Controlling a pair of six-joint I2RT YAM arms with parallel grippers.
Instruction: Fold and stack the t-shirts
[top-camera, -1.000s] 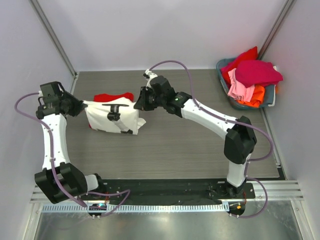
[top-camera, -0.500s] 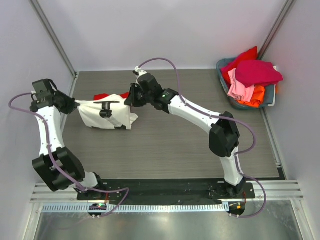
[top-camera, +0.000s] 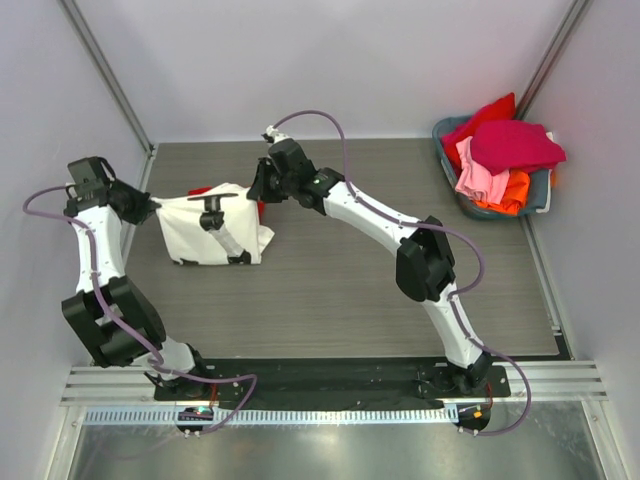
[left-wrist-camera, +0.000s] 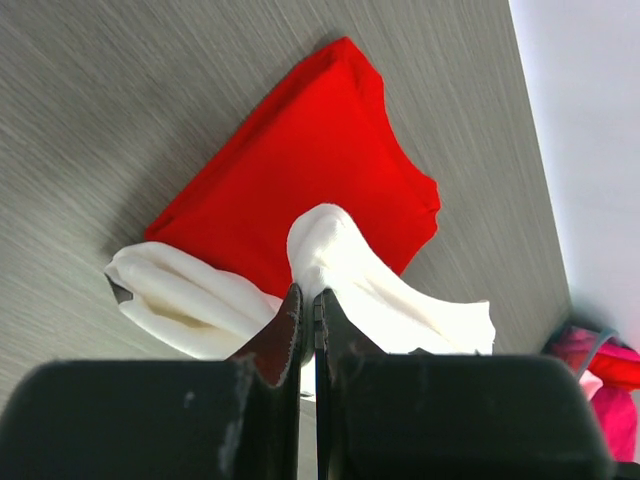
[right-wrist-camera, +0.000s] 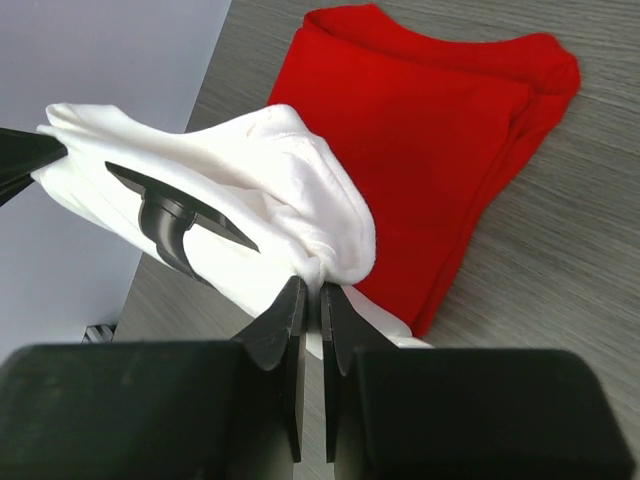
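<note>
A folded white t-shirt (top-camera: 210, 232) with black printed marks hangs stretched between both grippers at the table's back left. My left gripper (top-camera: 150, 211) is shut on its left edge; the left wrist view shows white cloth (left-wrist-camera: 330, 250) pinched at the tips (left-wrist-camera: 306, 296). My right gripper (top-camera: 256, 190) is shut on its right edge, with a bunch of white cloth (right-wrist-camera: 300, 210) at the tips (right-wrist-camera: 313, 290). A folded bright red t-shirt (right-wrist-camera: 430, 130) lies flat on the table under and behind the white one, mostly covered from above, where a red sliver (top-camera: 201, 191) shows.
A grey-blue plastic basket (top-camera: 446, 160) at the back right corner holds a heap of red, magenta, pink and orange t-shirts (top-camera: 505, 155). The left wall (top-camera: 110, 90) stands close to the left gripper. Grey wood-grain tabletop (top-camera: 350, 290) spreads between the arms.
Both grippers have carried the white t-shirt left and toward the back, over the red one, which is now almost wholly covered. Both grips are unchanged.
</note>
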